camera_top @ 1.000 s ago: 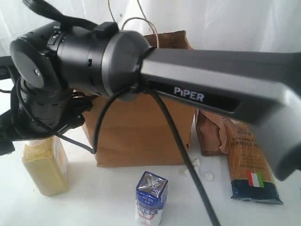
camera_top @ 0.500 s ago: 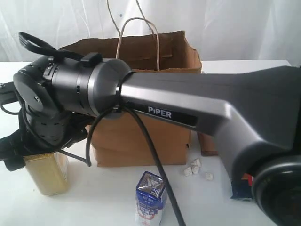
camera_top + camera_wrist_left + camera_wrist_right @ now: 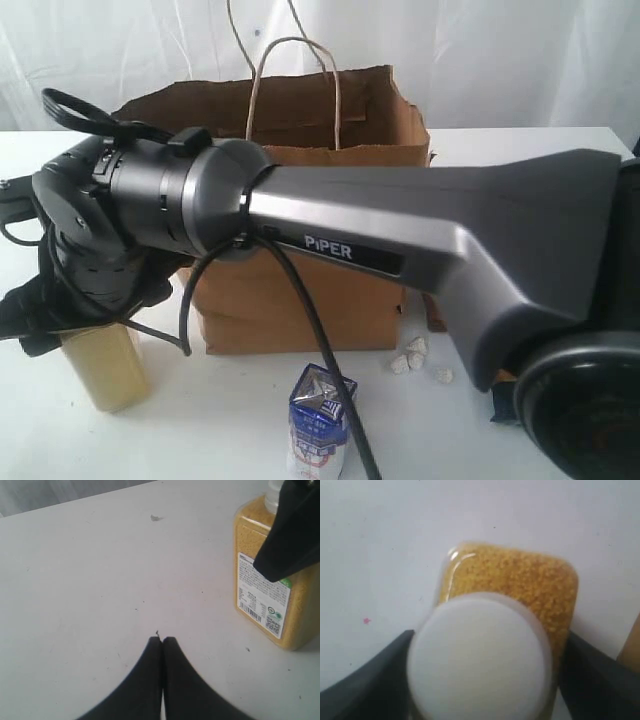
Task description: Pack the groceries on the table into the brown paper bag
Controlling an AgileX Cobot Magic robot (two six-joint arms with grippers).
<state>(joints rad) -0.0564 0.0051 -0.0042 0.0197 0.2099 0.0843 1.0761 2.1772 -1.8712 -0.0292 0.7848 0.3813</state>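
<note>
The yellow-grain bottle [image 3: 105, 368] stands on the table [image 3: 200, 430] at the left. My right arm reaches across the brown paper bag [image 3: 330, 120] to it. The right gripper [image 3: 490, 634] is open, a finger on each side of the bottle's white cap [image 3: 480, 655]; whether they touch it is unclear. One of its fingers [image 3: 295, 535] overlaps the bottle [image 3: 265, 580] in the left wrist view. My left gripper [image 3: 162, 640] is shut and empty over bare table. The blue-white carton [image 3: 320, 420] stands in front of the bag. Only a brown sliver shows where the pouch [image 3: 432, 310] stood. The spaghetti pack is hidden but for a lower corner, and both jars are hidden.
Four small white lumps [image 3: 415, 358] lie right of the bag's foot. The right arm's grey link [image 3: 420, 240] and its black cable [image 3: 300, 290] block much of the exterior view. A white curtain hangs behind the table.
The right arm has swung left and lowered, bringing its gripper down over the yellow-grain bottle. It now covers most of the spaghetti pack and the pouch. The bottle has moved slightly.
</note>
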